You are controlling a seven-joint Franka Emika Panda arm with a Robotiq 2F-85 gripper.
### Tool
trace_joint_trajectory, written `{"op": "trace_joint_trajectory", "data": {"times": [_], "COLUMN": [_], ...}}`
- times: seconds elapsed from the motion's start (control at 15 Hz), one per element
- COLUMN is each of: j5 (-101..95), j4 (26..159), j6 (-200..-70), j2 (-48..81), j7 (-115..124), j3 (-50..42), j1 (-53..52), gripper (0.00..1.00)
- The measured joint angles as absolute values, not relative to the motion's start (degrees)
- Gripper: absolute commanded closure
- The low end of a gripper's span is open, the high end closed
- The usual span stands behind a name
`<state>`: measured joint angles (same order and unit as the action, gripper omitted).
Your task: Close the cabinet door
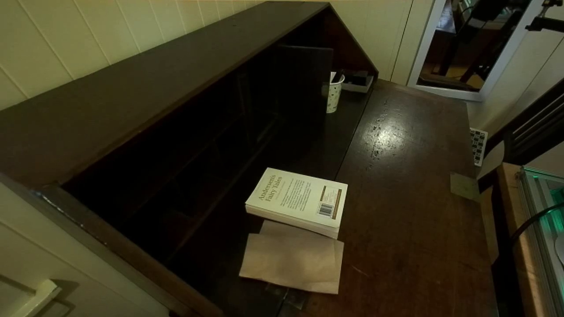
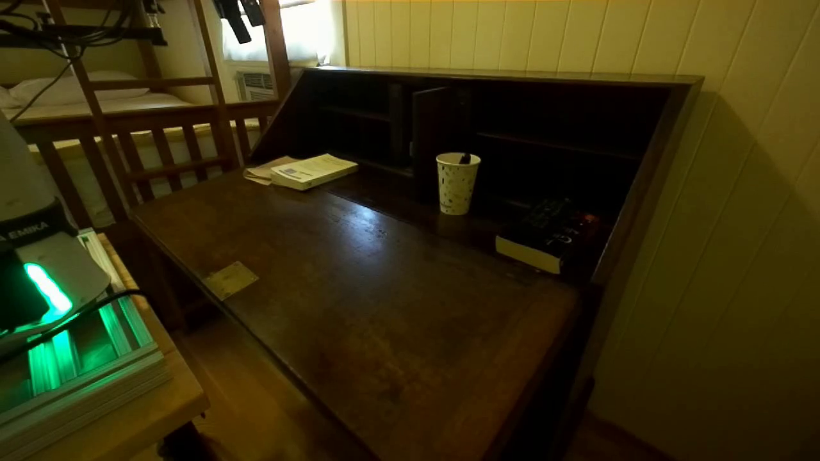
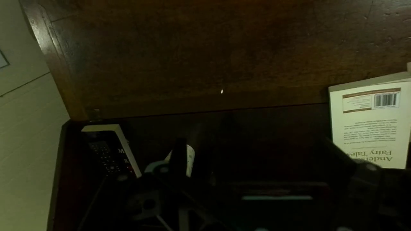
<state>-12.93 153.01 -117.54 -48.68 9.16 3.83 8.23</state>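
The cabinet door (image 1: 304,83) is a flat dark panel standing open, swung out from the middle of the dark cabinet (image 1: 176,79). The door also shows in an exterior view (image 2: 430,137), its free edge toward the desk, with a small knob near that edge. In the wrist view I cannot make the door out in the dark. My gripper (image 3: 257,152) is open there, its fingers wide apart with nothing seen between them. Its left finger overlaps the cup. Black finger-like shapes at the top of an exterior view are my gripper.
A patterned paper cup (image 2: 457,186) stands close to the door. A dark book (image 2: 544,237) lies at one end of the cabinet; a white book (image 1: 299,198) and brown paper (image 1: 293,259) lie at the other. The desk top (image 2: 359,307) extends in front.
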Motion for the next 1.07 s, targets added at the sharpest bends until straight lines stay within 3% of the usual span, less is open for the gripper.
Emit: {"op": "trace_joint_trajectory", "data": {"times": [1.07], "j5": [-2.16], "j4": [147.26], "j6": [-133.47], "j2": [-32.51], "j7": [-8.56], "j3": [-15.49], "j1": [6.49], "gripper": [0.00]}}
